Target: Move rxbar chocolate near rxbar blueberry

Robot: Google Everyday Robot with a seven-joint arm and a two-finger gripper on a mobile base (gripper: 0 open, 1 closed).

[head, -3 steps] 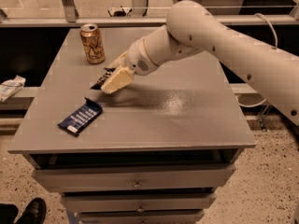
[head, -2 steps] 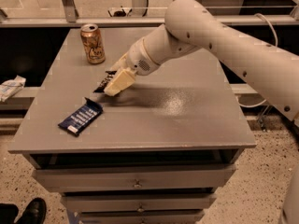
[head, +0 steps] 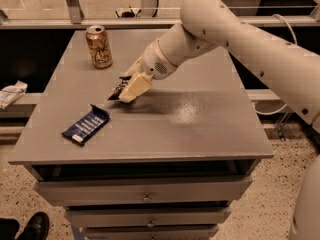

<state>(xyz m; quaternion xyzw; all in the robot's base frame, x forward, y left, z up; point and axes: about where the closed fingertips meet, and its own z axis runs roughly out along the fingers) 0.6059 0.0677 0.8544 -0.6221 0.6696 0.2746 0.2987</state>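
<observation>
My gripper hangs over the left middle of the grey table, opening around the rxbar chocolate, a black-wrapped bar that sticks out to the left between the cream fingers, low over the surface. The rxbar blueberry, a dark blue bar with white lettering, lies flat near the table's front left, a short way down and left of the gripper.
A tan drink can stands upright at the table's back left. The table has drawers below its front edge. A crumpled white item lies on a ledge to the left. A dark shoe shows at the bottom left.
The gripper with the black bar has held nearly the same spot, shifting only slightly. The blue bar and can have not moved.
</observation>
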